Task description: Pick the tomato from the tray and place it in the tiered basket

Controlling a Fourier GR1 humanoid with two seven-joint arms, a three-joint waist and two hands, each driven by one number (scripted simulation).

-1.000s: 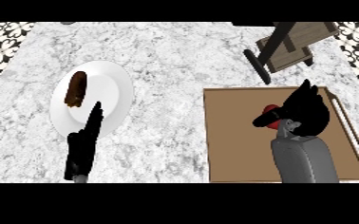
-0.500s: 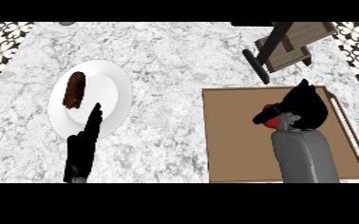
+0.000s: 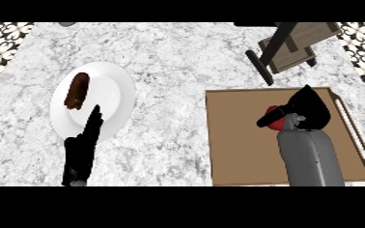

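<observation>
Resting straight-fingered over the round white plate [image 3: 118,92], the left robot hand [image 3: 82,147] idles while, on the flat brown tray [image 3: 235,140], the small red tomato [image 3: 272,110] sits clasped in the right robot hand [image 3: 310,108], likely mid-grasp; next, lift it over the tray's far edge to the dark-framed tiered basket [image 3: 296,48], with open marble surface [image 3: 178,58] leftward.

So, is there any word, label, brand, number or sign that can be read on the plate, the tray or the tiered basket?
None: no word, number or sign shows on the plate, the tray, the tiered basket or the counter.
</observation>
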